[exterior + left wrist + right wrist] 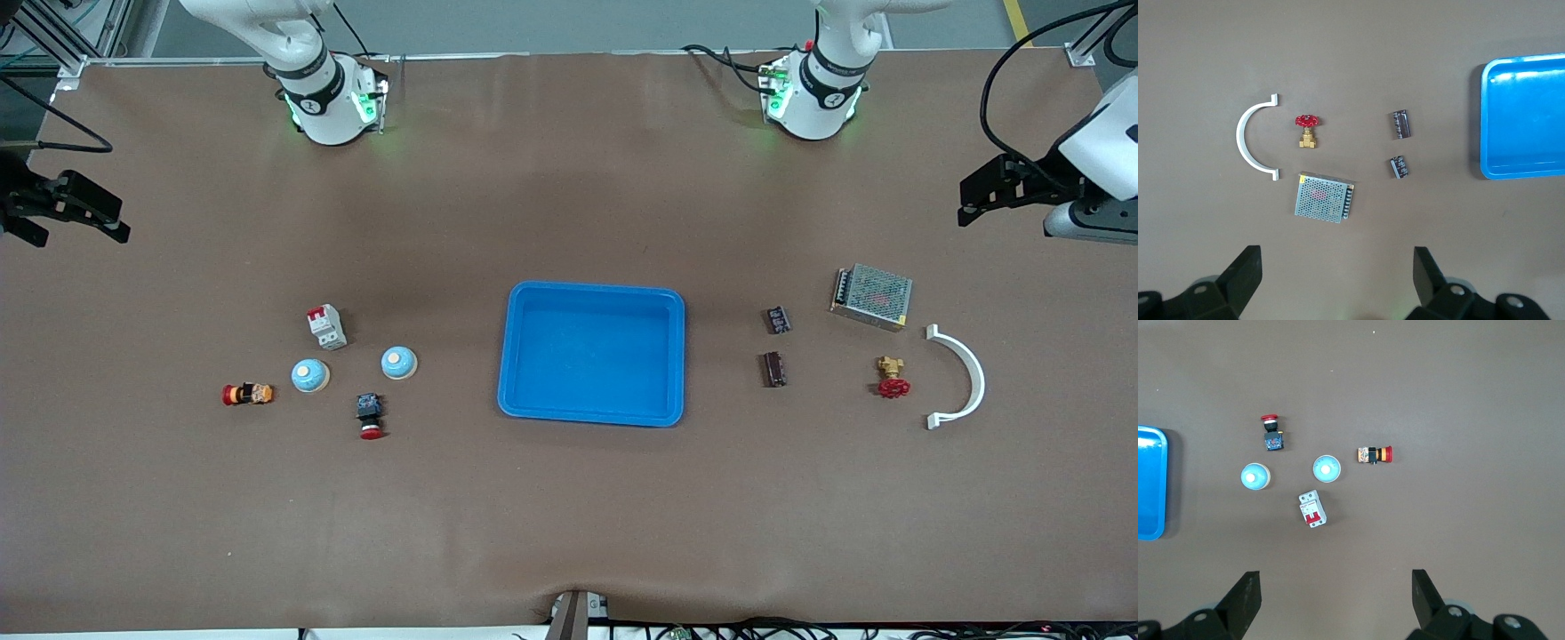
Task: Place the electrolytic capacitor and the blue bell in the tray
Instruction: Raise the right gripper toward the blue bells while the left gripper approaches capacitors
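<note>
Front view: both open pincers (76, 209) (996, 191) hang well apart from the tray (591, 293).

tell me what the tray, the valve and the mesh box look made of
Tray: looks like glossy bright-blue plastic, with highlights on its rounded rim.
Valve: probably brass, by its yellow metallic body; the red handwheel looks painted, material unclear.
Mesh box: seemingly sheet metal, a dull silver perforated cover with small holes.

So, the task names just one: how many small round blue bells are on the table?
2: one blue bell nearer the blue tray, the other beside it toward the right arm's end.
</note>
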{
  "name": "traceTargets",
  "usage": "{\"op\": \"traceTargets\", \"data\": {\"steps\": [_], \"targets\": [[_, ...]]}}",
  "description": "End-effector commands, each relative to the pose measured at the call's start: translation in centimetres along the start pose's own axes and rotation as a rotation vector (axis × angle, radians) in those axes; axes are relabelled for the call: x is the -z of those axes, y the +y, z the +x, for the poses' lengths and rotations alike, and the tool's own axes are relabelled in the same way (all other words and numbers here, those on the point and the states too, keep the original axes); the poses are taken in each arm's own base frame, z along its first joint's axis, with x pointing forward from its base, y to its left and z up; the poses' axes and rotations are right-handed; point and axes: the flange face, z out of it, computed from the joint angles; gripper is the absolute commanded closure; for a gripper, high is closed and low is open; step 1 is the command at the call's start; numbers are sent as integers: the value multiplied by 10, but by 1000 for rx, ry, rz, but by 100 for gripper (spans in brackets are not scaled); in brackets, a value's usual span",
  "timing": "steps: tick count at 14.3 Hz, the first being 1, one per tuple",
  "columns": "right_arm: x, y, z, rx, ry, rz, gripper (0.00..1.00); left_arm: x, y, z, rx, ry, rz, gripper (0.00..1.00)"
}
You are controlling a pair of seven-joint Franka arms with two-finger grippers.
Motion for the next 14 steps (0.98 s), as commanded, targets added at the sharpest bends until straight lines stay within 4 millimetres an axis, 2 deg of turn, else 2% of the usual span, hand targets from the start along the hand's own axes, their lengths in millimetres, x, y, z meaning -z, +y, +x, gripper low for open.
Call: {"op": "traceTargets", "data": {"steps": [1, 5, 10, 12, 14], "targets": [[2, 0, -2, -9, 1, 15, 0, 4, 1, -3, 7, 0, 21, 0], [-1, -1, 0, -6, 2, 15, 0, 3, 7, -2, -6, 0, 15, 0], [-67, -14, 46, 0, -13, 83, 0, -13, 11, 2, -7, -32, 3, 0], [-91, -31, 60, 27, -18, 79, 0, -17, 16, 6, 37, -23, 4, 0], [-130, -36, 77, 27, -32, 72, 0, -30, 25, 10, 33, -10, 8, 0]]}}
